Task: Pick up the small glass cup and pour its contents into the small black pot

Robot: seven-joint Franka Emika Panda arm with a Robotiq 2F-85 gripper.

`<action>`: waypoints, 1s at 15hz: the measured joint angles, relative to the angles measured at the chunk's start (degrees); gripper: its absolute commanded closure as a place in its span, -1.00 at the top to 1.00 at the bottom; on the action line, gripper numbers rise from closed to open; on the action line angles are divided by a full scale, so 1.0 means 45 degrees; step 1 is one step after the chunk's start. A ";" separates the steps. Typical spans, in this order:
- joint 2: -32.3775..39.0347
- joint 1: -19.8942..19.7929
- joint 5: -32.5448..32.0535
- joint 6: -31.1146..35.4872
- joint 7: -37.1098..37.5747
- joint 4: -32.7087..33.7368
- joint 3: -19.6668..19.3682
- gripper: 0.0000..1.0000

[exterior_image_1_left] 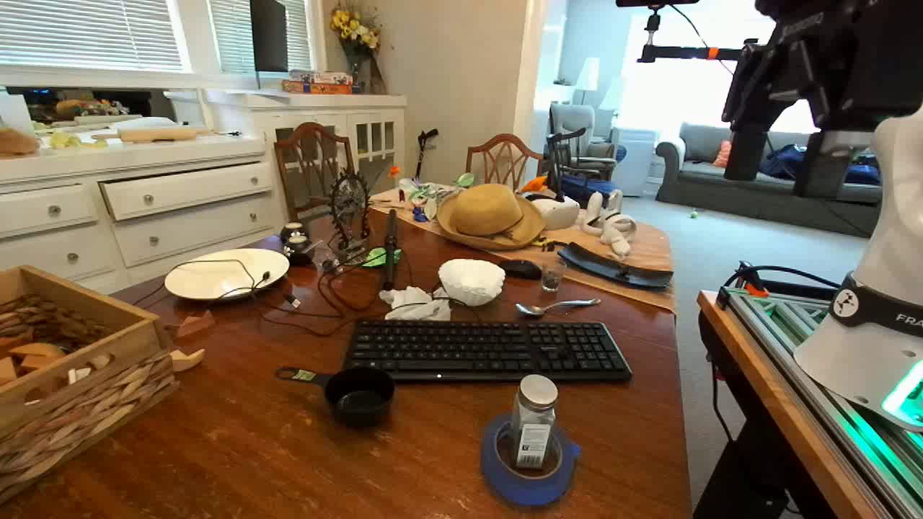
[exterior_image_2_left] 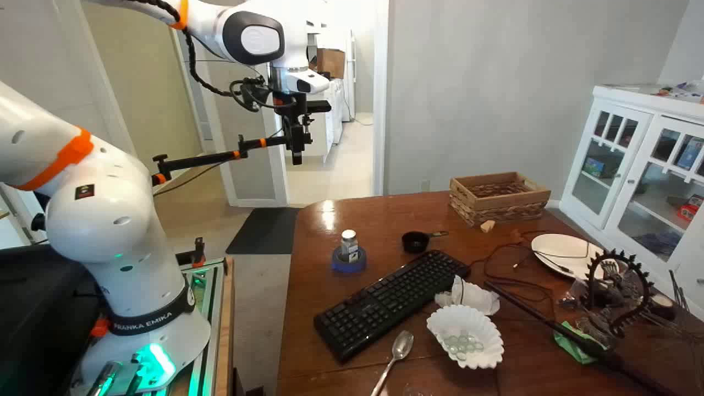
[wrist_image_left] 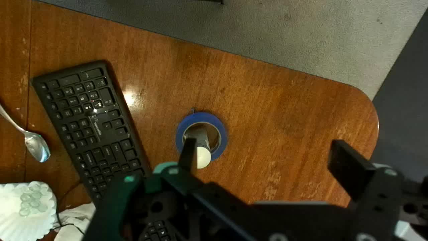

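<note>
High up hangs the pincer (wrist_image_left: 262, 150), spread wide; glass (exterior_image_1_left: 552, 277) by the spoon (exterior_image_1_left: 555, 308), black pot (exterior_image_1_left: 358, 396) near the keyboard (exterior_image_1_left: 487, 351)!

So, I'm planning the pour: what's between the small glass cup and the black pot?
In an exterior view, the black keyboard lies between the glass cup and the pot, the spoon near that line.

It's a home: sofa (exterior_image_1_left: 757, 193), armchair (exterior_image_1_left: 573, 117), apparently a lamp (exterior_image_1_left: 588, 73).
</note>
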 measured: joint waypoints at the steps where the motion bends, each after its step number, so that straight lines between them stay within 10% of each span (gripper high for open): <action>1: 0.0000 0.0000 0.0000 0.0000 0.0000 0.0000 0.0000 1.00; 15: 0.0434 -0.0398 -0.2510 0.1238 -0.3036 -0.0221 -0.0714 1.00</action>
